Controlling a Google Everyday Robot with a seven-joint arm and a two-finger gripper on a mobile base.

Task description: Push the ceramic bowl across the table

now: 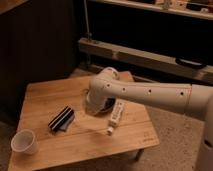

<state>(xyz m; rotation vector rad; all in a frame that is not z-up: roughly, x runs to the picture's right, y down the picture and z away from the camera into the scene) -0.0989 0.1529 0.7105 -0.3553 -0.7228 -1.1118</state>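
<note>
The table (46, 98) is a low rectangle of light wood, its top showing long plank grain with a soft sheen. Near its front left corner stands a small white cup (24, 141), round, smooth and tapered. Further in lies a flat black ribbed block (61, 119), set at a slant. A slim white tube (116, 113) lies right of centre with its capped end towards the front edge. The ceramic bowl (109, 104) sits around the middle of the table, just left of the tube. Only a dark, glossy crescent of its rim shows, since the rest is covered by the robot's arm (150, 95). This arm is a thick, smooth white cylinder dotted with small holes, and it reaches in from the right and bends down in a rounded joint over the bowl. The gripper (95, 108) hangs beneath that joint at the bowl's left side, well above the wood. It is clenched with its jaws together and nothing between them. Whether it actually touches the bowl cannot be told. The floor (176, 134) beside the table is pale and speckled.
</note>
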